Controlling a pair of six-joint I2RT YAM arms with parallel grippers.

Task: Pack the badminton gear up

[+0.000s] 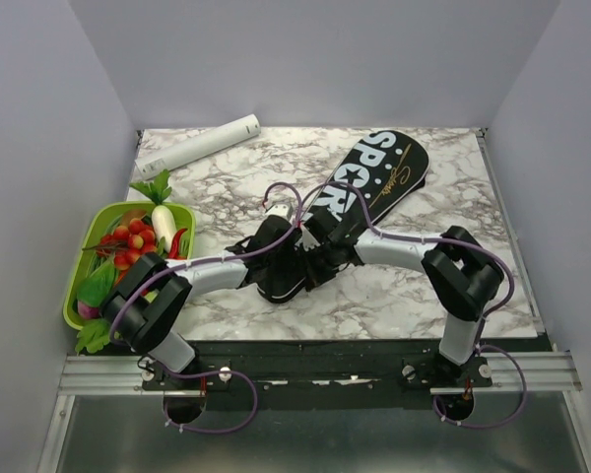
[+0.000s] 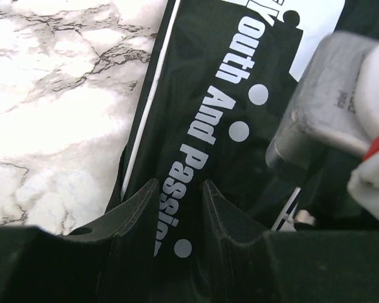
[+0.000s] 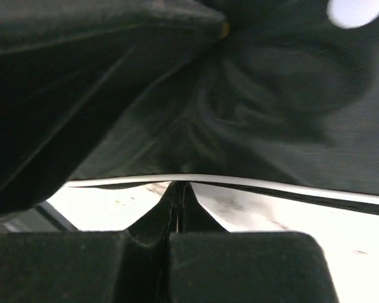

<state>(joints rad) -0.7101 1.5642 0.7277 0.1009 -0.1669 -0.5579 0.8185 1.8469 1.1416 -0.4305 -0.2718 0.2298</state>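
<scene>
The right gripper [image 3: 179, 192] is closed, its tips at the white-piped edge of the black racket bag [image 1: 374, 182]; whether it pinches fabric I cannot tell. The left gripper [image 2: 177, 205], part open, straddles the bag's lettered fabric just beside it. From both, the bag's long axis runs far-right across the tabletop [image 1: 227, 187]; no rackets show.

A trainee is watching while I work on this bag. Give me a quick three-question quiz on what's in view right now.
1. True or false: the right gripper stands wide open.
2. What lies near the far left corner of the table? A a shuttlecock; B a white tube; C a ball.
3. Fill in: the left gripper has a finger on either side of fabric belonging to the black ____.
Key: 1 false, it is shut; 2 B; 3 racket bag.
</scene>
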